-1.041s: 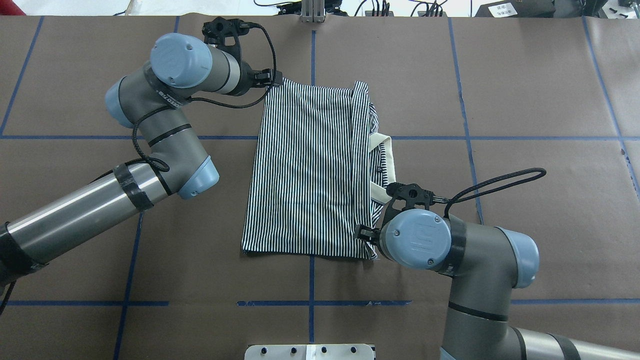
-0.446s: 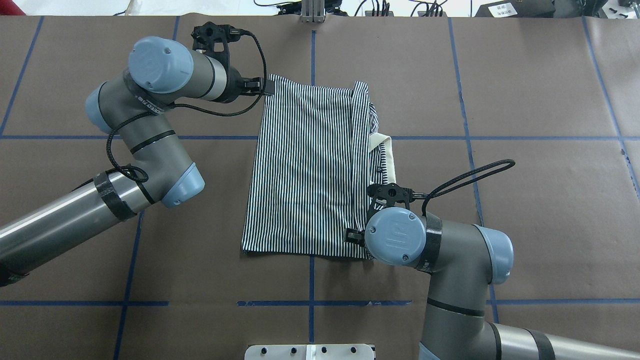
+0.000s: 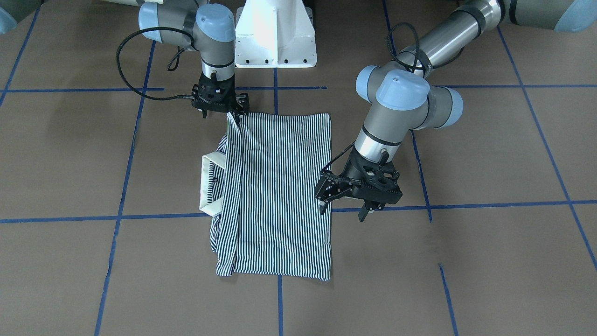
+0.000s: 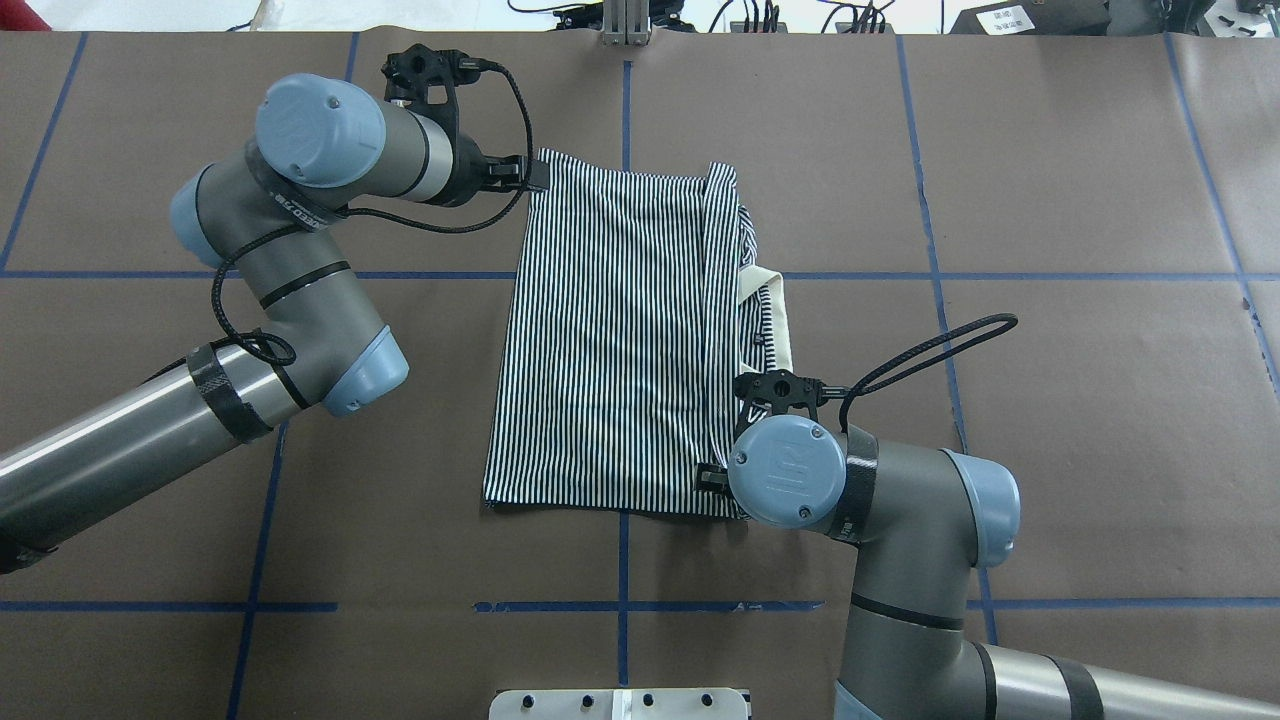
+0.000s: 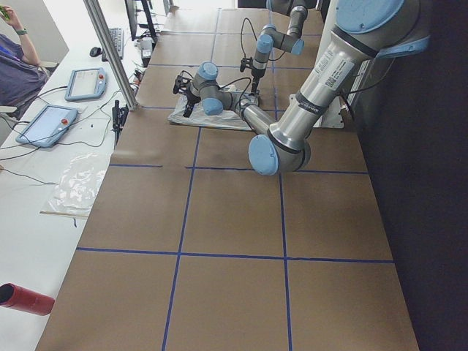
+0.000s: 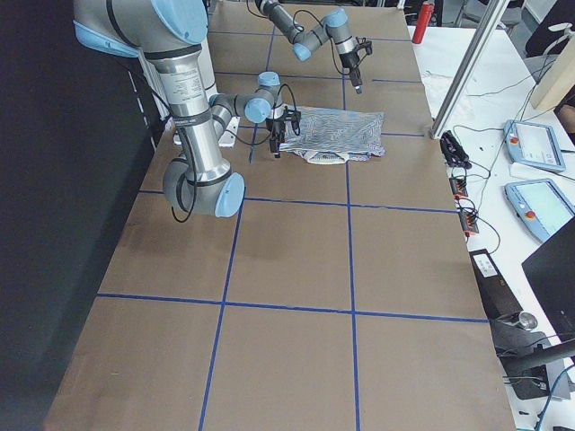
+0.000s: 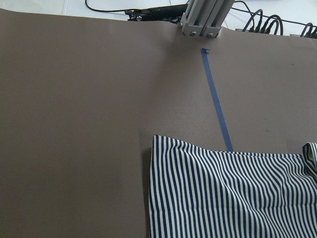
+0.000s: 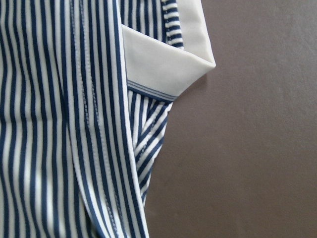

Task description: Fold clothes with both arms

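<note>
One folded navy-and-white striped polo shirt [image 4: 610, 340] is laid flat on the brown paper-covered table [image 4: 1050, 200]. The black left gripper [image 3: 343, 212] is held spread and empty above its left edge. The black right gripper [image 3: 223, 111] is set at its near right corner; it is open and holds nothing.

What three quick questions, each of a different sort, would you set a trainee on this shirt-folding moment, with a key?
1. True or false: the striped polo shirt lies fully spread, both sleeves out flat.
2. The cream collar pokes out on the shirt's side toward: A) the robot's left, B) the robot's right, C) the far table edge.
3. In the front-facing view, is the left claw open or shut?
Key: 1 false, it is folded into a rectangle; 2 B; 3 open, holding nothing.
</note>
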Robot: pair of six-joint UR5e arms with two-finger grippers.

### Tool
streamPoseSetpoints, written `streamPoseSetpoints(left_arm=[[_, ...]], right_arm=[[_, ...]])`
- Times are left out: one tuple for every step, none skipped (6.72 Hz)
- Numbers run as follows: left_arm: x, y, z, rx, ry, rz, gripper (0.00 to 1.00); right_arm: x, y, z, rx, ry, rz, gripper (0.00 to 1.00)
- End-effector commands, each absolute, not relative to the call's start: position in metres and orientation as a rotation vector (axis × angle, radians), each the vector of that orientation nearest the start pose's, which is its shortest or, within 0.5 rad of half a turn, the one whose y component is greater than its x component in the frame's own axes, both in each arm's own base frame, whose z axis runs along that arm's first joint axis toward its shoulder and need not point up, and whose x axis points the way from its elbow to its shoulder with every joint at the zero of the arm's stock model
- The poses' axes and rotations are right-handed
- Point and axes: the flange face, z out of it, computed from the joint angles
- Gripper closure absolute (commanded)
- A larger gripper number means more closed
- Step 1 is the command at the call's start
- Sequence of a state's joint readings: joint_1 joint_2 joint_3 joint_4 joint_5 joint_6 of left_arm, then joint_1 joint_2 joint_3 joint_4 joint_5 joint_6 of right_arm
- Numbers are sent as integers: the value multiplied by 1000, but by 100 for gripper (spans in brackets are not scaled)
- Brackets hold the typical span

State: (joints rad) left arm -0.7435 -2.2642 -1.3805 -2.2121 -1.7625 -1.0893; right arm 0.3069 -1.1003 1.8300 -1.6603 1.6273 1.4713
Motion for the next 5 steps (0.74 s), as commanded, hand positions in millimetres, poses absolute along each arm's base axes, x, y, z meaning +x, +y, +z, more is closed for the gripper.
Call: streamPoseSetpoints(left_arm=[[472, -588, 249, 516, 1035, -125, 0], [472, -588, 248, 514, 1038, -129, 0], [473, -588, 247, 513, 1040, -129, 0], [474, -587, 246, 514, 1043, -128, 0], [476, -585, 246, 512, 1044, -126, 0]], right_arm=[[-553, -316, 304, 69, -620, 163, 0], [-547, -323, 308, 64, -615, 153, 0], [-543, -327, 313, 65, -608, 157, 0], [-536, -329, 321, 68, -592, 146, 0], [-525, -327, 320, 64, -561, 123, 0]])
